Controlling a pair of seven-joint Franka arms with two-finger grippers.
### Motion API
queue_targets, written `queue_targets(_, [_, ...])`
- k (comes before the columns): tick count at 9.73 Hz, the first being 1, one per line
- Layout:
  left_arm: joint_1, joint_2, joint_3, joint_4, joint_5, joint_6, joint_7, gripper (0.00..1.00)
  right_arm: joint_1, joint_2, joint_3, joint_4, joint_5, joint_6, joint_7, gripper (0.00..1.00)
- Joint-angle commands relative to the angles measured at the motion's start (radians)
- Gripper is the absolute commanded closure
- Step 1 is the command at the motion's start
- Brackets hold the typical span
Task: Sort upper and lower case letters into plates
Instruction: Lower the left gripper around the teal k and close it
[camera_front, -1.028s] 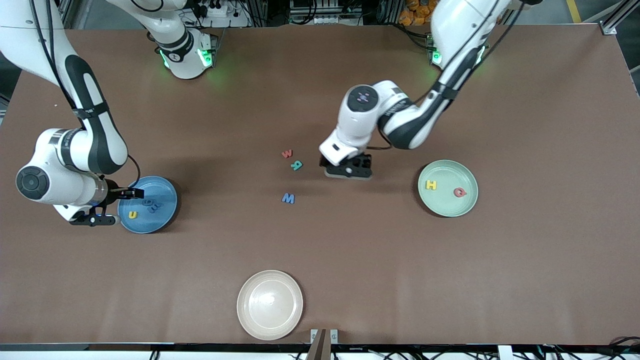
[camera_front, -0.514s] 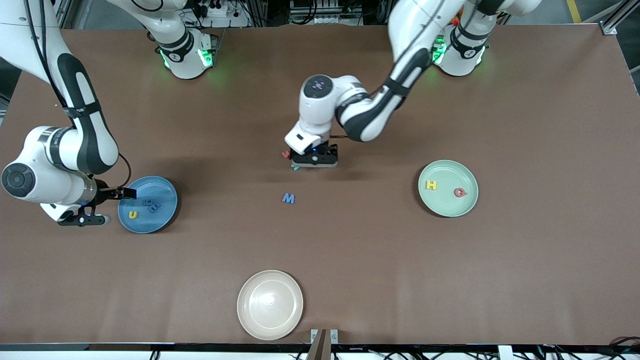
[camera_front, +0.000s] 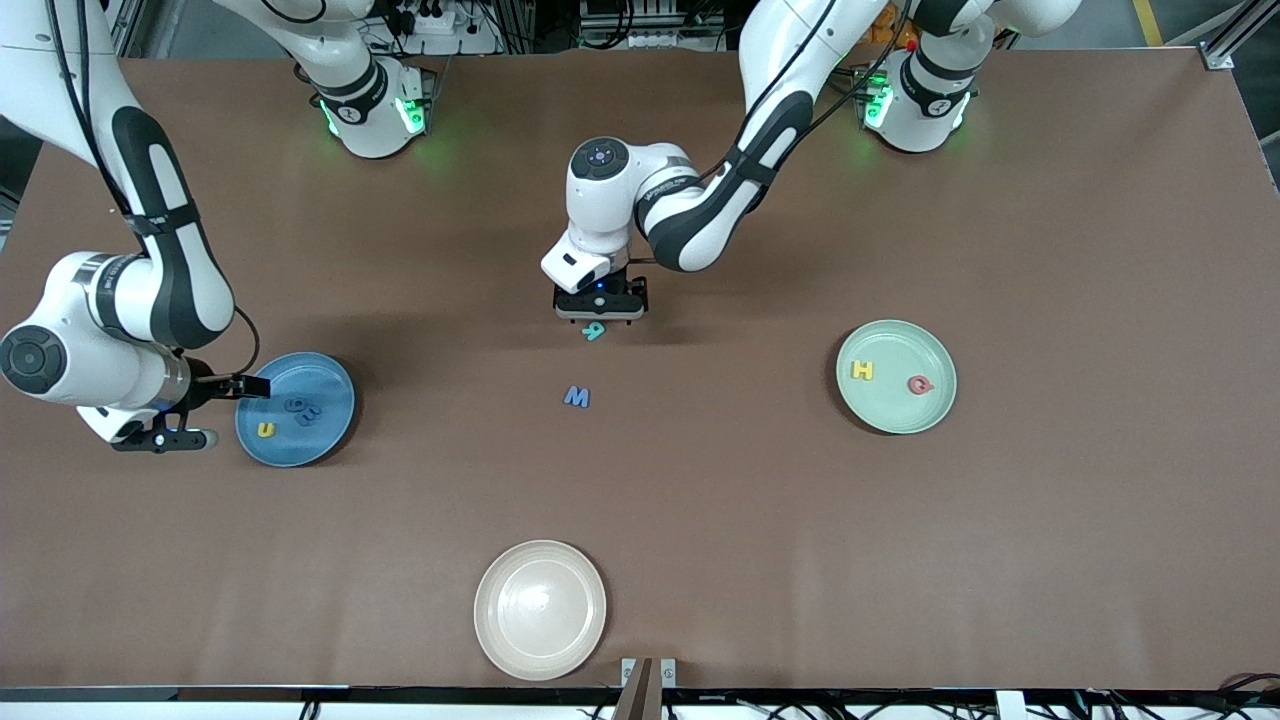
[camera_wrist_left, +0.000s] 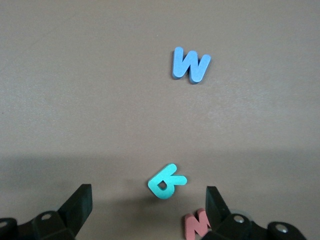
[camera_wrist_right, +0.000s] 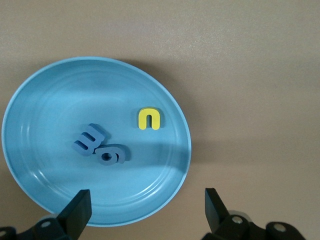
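Observation:
My left gripper (camera_front: 598, 310) hangs open low over the middle of the table, nothing between its fingers (camera_wrist_left: 80, 205). A red letter (camera_wrist_left: 196, 225) lies right beside one fingertip, partly hidden; the front view hides it. A teal letter (camera_front: 594, 330) (camera_wrist_left: 167, 181) lies just ahead of the jaws. A blue M (camera_front: 577, 397) (camera_wrist_left: 190, 65) lies nearer the camera. The blue plate (camera_front: 330, 385) (camera_wrist_right: 60, 90) holds a yellow u (camera_wrist_right: 149, 119) and two blue letters (camera_wrist_right: 90, 139). My right gripper (camera_front: 213, 412) (camera_wrist_right: 145, 212) is open and empty over that plate's edge. The mint green plate (camera_front: 896, 412) holds a yellow H (camera_front: 862, 370) and a red Q (camera_front: 919, 384).
A cream-white plate (camera_front: 540, 609) with nothing in it sits near the table's edge nearest the camera. The brown tabletop stretches between the plates, bare but for the loose letters.
My left arm has swung from near the green plate toward the right arm's end and now covers the red letter. My right gripper has drawn back slightly off the blue plate.

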Motion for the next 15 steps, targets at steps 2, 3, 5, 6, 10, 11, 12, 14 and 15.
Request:
queue_targets(2, [-0.033,0.065,0.020,0.062,0.096,-0.017,0.111,0.00,-0.016,-0.013,0.012,-0.004,-0.007,-0.006,-0.012,0.00])
queue_targets(3, [-0.032,0.064,0.020,0.062,0.096,-0.017,0.209,0.00,-0.017,-0.013,0.012,-0.002,-0.008,-0.006,-0.012,0.00])
queue_targets(5, [-0.024,0.070,0.020,0.062,0.081,-0.017,0.364,0.00,-0.017,-0.013,0.012,0.004,-0.008,-0.006,-0.012,0.00])
queue_targets(6, [-0.020,0.082,0.020,0.062,0.086,-0.017,0.421,0.00,-0.017,-0.013,0.013,0.006,-0.008,-0.006,-0.012,0.00])
queue_targets(10, [-0.020,0.093,0.020,0.062,0.084,-0.015,0.517,0.00,-0.019,-0.011,0.012,0.010,-0.010,-0.004,-0.012,0.00])
queue_targets(11, [-0.020,0.091,0.020,0.064,0.083,-0.015,0.514,0.10,-0.017,-0.007,0.012,0.012,-0.010,-0.004,-0.012,0.00])
queue_targets(12, [-0.020,0.093,0.020,0.065,0.082,-0.015,0.515,0.15,-0.017,-0.005,0.012,0.012,-0.010,-0.001,-0.012,0.00])
queue_targets(14, [-0.021,0.105,0.020,0.091,0.081,-0.015,0.506,0.27,-0.017,-0.004,0.012,0.015,-0.010,-0.001,-0.012,0.00])
queue_targets(15, [-0.023,0.107,0.020,0.093,0.082,-0.015,0.504,0.27,-0.016,-0.001,0.013,0.016,-0.010,-0.001,-0.012,0.00])
